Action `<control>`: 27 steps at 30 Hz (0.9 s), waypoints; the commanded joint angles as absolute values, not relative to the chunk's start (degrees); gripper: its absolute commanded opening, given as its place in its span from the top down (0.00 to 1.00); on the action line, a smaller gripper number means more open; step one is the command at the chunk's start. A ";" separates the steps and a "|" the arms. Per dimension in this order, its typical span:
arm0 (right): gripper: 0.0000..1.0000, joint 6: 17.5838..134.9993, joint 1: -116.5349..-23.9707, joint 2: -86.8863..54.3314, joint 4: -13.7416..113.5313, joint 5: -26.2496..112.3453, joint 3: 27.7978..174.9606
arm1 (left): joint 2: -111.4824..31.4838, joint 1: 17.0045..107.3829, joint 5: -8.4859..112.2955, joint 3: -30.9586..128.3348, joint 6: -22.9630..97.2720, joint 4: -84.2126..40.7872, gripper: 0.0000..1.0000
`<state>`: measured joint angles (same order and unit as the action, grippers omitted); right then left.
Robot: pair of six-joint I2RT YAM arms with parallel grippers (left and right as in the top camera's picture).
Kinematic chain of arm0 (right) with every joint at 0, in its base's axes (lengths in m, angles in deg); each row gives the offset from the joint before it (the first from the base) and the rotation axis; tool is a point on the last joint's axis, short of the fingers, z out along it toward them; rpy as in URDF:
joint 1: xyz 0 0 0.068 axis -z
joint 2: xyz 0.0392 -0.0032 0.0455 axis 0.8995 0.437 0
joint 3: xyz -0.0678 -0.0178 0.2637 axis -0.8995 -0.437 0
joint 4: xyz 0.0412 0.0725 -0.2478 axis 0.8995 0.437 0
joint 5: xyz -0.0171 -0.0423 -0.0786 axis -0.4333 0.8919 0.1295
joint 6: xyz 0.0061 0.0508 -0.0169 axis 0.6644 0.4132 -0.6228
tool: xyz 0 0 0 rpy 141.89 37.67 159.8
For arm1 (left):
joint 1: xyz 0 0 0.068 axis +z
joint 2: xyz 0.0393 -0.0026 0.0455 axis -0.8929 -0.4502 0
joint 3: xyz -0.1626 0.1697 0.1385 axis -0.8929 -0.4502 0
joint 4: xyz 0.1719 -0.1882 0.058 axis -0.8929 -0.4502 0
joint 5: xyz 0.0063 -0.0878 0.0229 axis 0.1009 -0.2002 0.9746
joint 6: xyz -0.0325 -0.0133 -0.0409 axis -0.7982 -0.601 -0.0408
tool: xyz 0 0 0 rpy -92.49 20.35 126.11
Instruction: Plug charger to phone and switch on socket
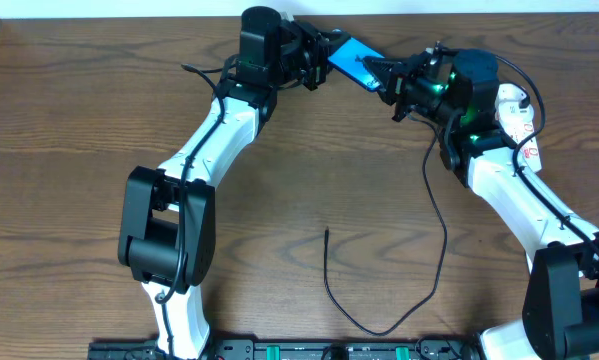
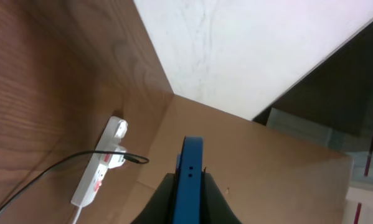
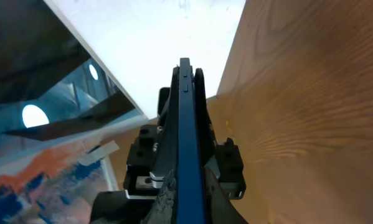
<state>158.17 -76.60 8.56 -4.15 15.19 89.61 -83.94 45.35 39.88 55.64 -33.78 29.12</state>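
1. Blue-screened rectangular smartphone (image 1: 351, 55) hangs at twelve o'clock above the wooden table (image 1: 79, 150), held edge-up between both arms.
2. Left gripper (image 1: 327, 57) and right gripper (image 1: 379, 72) each look clamped on its opposite ends.
3. It is rigid, smooth and probably slippery.
4. Thin black charger cable (image 1: 442, 250) lies limp toward six o'clock. It is best pinched just behind its plug tip (image 1: 326, 232).
5. White elongated power strip (image 2: 91, 183) sits near two o'clock.

Bright, even lighting; wrist views softly blurred.
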 commanded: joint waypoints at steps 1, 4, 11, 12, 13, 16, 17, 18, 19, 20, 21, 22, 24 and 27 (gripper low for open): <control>0.99 155.59 -78.74 7.78 -4.89 9.14 90.92 | -82.15 44.85 40.12 56.05 -31.55 28.83 0.93; 0.99 155.59 -78.81 7.78 -4.78 9.16 90.92 | -82.15 44.85 40.12 56.05 -31.44 28.85 0.93; 0.34 155.57 -78.81 7.78 -4.76 9.42 90.92 | -82.15 44.87 41.41 56.05 -31.22 28.88 0.93; 0.21 155.57 -78.81 7.78 -4.76 9.44 90.92 | -82.15 44.96 41.44 56.05 -31.25 28.88 0.92; 0.06 155.57 -78.77 7.78 -4.76 9.44 90.92 | -82.15 45.11 41.41 56.05 -31.25 28.88 0.93; 0.01 155.52 -78.55 7.78 -4.76 9.38 90.92 | -82.15 45.90 41.39 56.05 -31.25 28.88 0.93; 0.01 155.52 -78.33 7.78 -4.76 9.38 90.92 | -82.15 46.34 41.35 56.05 -31.25 28.88 0.93; 0.01 155.46 -78.11 7.78 -4.76 9.36 90.92 | -82.15 46.80 41.26 56.05 -31.25 28.85 0.93; 0.01 154.30 -77.61 7.78 -4.78 8.96 90.92 | -82.15 47.82 40.60 56.05 -31.25 28.85 0.93; 0.01 153.05 -77.10 7.78 -4.80 8.37 90.92 | -82.15 48.61 39.58 56.05 -31.25 28.85 0.93; 0.01 151.70 -76.60 7.78 -4.80 7.61 90.92 | -82.15 49.48 38.09 56.05 -31.25 28.83 0.93; 0.01 149.95 -75.95 7.78 -4.76 6.60 90.92 | -82.15 50.36 36.28 56.05 -31.25 28.61 0.93; 0.01 145.75 -74.70 7.78 -4.71 4.22 90.92 | -82.15 52.35 31.77 56.05 -31.22 28.18 0.93; 0.01 138.17 -72.58 7.78 -4.74 0.18 90.92 | -82.15 55.89 22.57 56.03 -29.61 27.50 0.93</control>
<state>148.66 -74.81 8.56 -4.63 5.77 89.70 -83.86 52.02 34.70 55.62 -31.51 27.54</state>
